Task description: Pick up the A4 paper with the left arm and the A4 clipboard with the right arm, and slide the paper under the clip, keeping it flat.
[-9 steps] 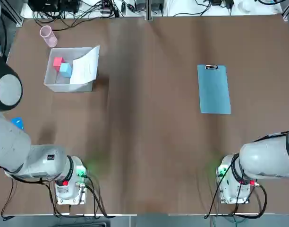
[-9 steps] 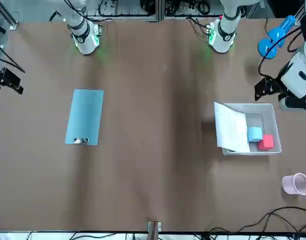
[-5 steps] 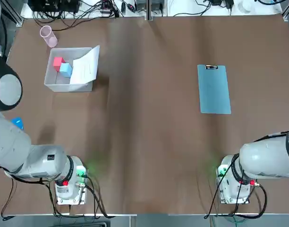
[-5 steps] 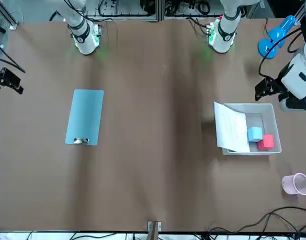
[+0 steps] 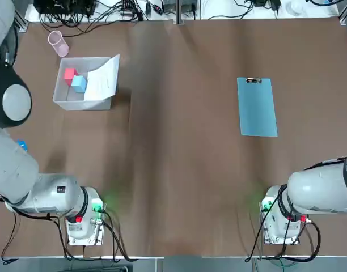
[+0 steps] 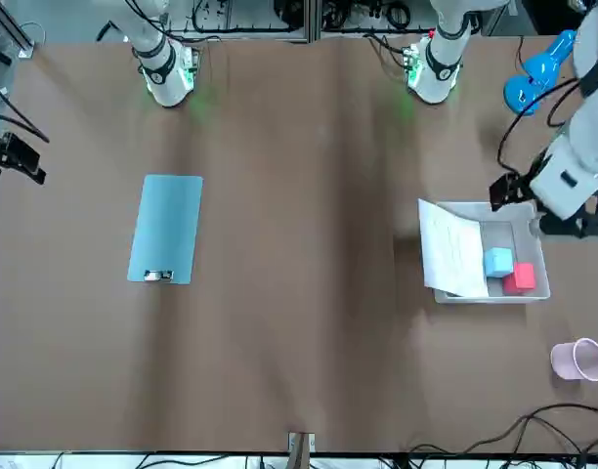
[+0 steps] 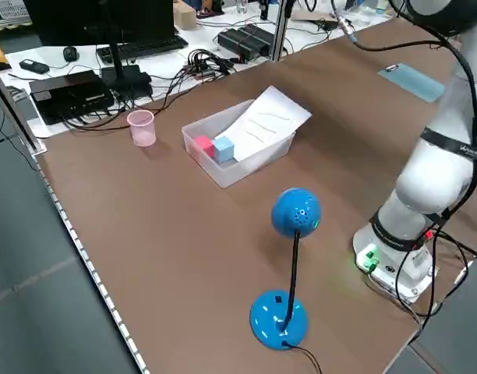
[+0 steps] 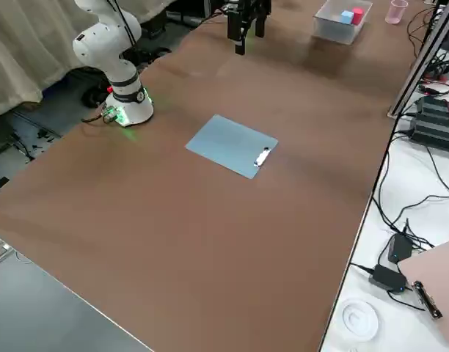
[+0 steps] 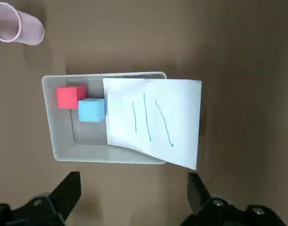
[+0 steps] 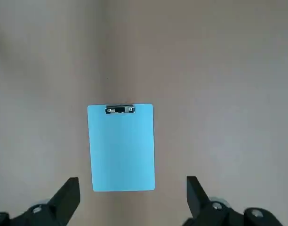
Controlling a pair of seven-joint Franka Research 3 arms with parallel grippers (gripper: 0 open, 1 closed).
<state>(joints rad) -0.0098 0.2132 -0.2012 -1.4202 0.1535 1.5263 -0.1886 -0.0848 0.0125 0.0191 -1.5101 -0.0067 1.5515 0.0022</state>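
Left wrist view: open left gripper (image 9: 134, 195); white paper sheet (image 9: 151, 120), pen-marked, leaning in the grey plastic bin (image 9: 71, 136).
Right wrist view: open right gripper (image 10: 133, 198); light-blue clipboard (image 10: 121, 150).
Top view places clipboard well right of bin.

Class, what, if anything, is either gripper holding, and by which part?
Nothing: the left gripper is open and empty, as is the right gripper.

White arms, black joint bands, looping black cables.
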